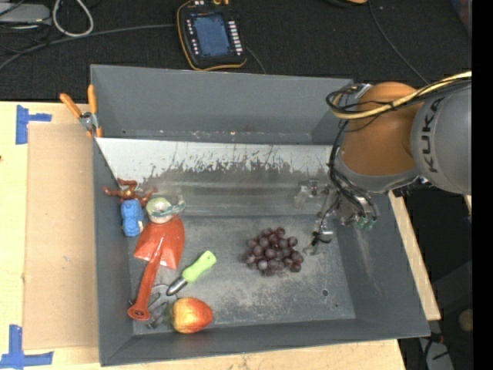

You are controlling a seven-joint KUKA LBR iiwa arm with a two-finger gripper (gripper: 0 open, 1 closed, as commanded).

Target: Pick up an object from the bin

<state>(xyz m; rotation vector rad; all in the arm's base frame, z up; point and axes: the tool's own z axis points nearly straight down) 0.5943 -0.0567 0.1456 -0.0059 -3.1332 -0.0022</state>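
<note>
grey metal slopes down on every side of the bin (223,122), so loose things settle on its flat floor. the end effector (318,237) hangs low, just beside the right edge of a dark purple bunch of grapes (272,252) near the floor's middle. that bunch looks like the likeliest pick, being nearest. whether the end effector is released or clenched i cannot tell. an orange shovel (160,253), a green-handled tool (195,268) and a red-yellow apple (190,314) lie close together on the left.
</note>
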